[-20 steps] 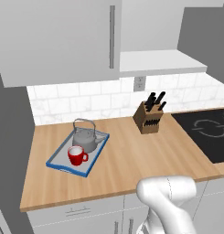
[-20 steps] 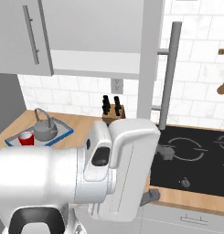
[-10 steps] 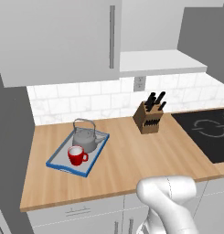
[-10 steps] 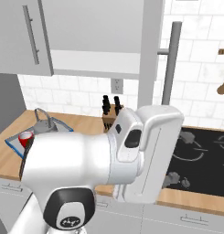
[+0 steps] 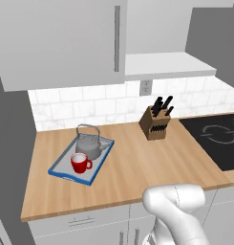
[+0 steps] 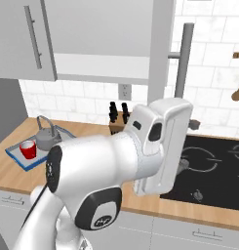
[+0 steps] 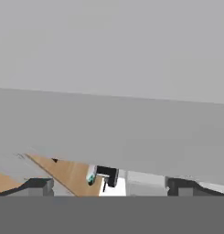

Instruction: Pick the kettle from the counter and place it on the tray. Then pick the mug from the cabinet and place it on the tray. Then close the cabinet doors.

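Left base view, one kettle (image 5: 89, 145), one mug (image 5: 79, 163)

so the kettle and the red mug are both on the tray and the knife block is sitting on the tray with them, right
Not quite. The kettle and the red mug are both on the tray, but the knife block is not. It stands on the bare counter, well to the right of the tray, near the backsplash. The left base view shows this plainly.
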Controlling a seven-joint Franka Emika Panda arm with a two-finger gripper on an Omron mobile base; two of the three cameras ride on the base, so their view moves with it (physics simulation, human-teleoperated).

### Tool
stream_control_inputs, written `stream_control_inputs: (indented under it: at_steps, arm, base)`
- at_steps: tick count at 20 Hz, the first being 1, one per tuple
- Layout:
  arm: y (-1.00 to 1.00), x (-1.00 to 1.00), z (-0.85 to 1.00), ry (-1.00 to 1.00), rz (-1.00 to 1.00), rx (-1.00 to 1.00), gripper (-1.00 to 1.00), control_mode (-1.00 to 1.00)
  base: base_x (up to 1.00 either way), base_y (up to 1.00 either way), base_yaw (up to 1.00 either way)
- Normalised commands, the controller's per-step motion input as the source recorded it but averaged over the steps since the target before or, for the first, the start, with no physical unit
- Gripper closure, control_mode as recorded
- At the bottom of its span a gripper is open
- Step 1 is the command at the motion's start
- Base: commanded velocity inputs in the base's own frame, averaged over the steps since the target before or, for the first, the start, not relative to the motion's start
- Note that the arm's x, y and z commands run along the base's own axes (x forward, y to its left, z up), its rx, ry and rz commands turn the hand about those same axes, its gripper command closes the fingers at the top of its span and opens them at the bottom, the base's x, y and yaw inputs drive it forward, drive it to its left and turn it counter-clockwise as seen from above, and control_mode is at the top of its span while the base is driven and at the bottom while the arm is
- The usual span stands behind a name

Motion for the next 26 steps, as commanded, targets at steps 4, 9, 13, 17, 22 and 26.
stream_control_inputs:
  at_steps: [4, 9, 13, 17, 22, 26]
  arm:
    - [0.41, 0.45, -0.04, 0.00, 0.22, -0.12, -1.00, -1.00]
    - [0.44, 0.46, 0.00, 0.00, 0.23, -0.08, -1.00, -1.00]
    - [0.65, 0.40, -0.02, 0.00, 0.27, -0.12, -1.00, -1.00]
    - [0.73, 0.37, -0.03, 0.03, 0.31, -0.11, -1.00, -1.00]
    - [0.74, 0.42, -0.06, 0.08, 0.31, -0.09, -1.00, -1.00]
    - [0.72, 0.50, -0.04, 0.05, 0.30, -0.06, -1.00, -1.00]
  base:
    - [0.00, 0.00, 0.00]
    - [0.00, 0.00, 0.00]
    - [0.00, 0.00, 0.00]
    - [0.00, 0.00, 0.00]
    - [0.00, 0.00, 0.00]
    - [0.00, 0.00, 0.00]
